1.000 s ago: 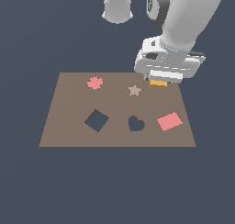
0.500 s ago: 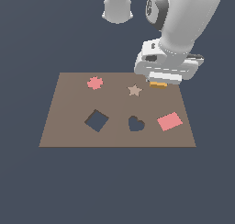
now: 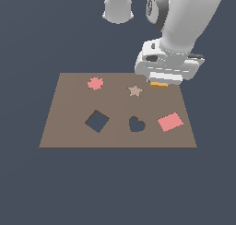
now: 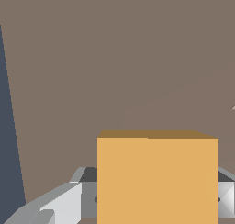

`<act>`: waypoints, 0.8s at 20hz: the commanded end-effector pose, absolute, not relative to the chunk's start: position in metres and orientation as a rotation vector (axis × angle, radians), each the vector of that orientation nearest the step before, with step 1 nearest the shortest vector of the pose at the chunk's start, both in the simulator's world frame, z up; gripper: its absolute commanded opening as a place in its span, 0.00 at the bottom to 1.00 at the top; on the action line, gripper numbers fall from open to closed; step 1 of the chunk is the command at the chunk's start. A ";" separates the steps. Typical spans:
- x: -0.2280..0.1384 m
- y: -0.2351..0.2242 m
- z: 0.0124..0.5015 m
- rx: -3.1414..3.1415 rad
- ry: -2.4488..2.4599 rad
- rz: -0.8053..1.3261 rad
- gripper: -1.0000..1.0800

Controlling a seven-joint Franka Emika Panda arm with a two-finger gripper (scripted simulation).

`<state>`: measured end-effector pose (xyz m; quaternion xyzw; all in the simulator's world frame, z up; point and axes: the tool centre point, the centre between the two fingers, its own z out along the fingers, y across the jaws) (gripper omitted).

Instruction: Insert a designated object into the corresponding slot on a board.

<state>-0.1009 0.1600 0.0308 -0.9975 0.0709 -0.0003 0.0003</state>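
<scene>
The orange-yellow square block point(image 3: 159, 85) sits between the fingers of my gripper point(image 3: 159, 82), just over the far right part of the brown board point(image 3: 69, 127). In the wrist view the block point(image 4: 157, 177) fills the gap between the grey fingers point(image 4: 59, 204), which press on both its sides; the gripper looks shut on it. I cannot tell whether the block touches the board point(image 4: 114, 58) or hangs just above it. The dark diamond-turned square slot point(image 3: 97, 121) lies in the board's near left part, well to the exterior view's left of the gripper.
On the board are a dark heart-shaped hole point(image 3: 136, 124), a flat pink rectangle point(image 3: 170, 121), a tan star point(image 3: 134, 91) and a pink scalloped round piece point(image 3: 95, 83). The robot's base point(image 3: 118, 5) stands behind the board. Dark floor surrounds the board.
</scene>
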 end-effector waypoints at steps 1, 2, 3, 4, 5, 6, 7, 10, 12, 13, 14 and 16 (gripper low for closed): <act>-0.102 0.159 0.031 -3.134 0.206 -0.001 0.00; -0.103 0.158 0.031 -3.135 0.195 -0.001 0.00; -0.104 0.157 0.031 -3.136 0.181 -0.001 0.00; -0.105 0.156 0.031 -3.137 0.166 -0.001 0.00; -0.106 0.155 0.031 -3.138 0.148 -0.001 0.00; -0.107 0.154 0.031 -3.138 0.128 -0.001 0.00; -0.108 0.152 0.031 -3.139 0.107 -0.001 0.00; -0.113 0.147 0.031 -3.141 0.030 -0.001 0.00; -0.116 0.142 0.031 -3.141 -0.030 -0.001 0.00; -0.118 0.140 0.032 -3.140 -0.063 -0.001 0.00; -0.120 0.137 0.032 -3.139 -0.098 -0.001 0.00; -0.123 0.131 0.032 -3.136 -0.173 -0.001 0.00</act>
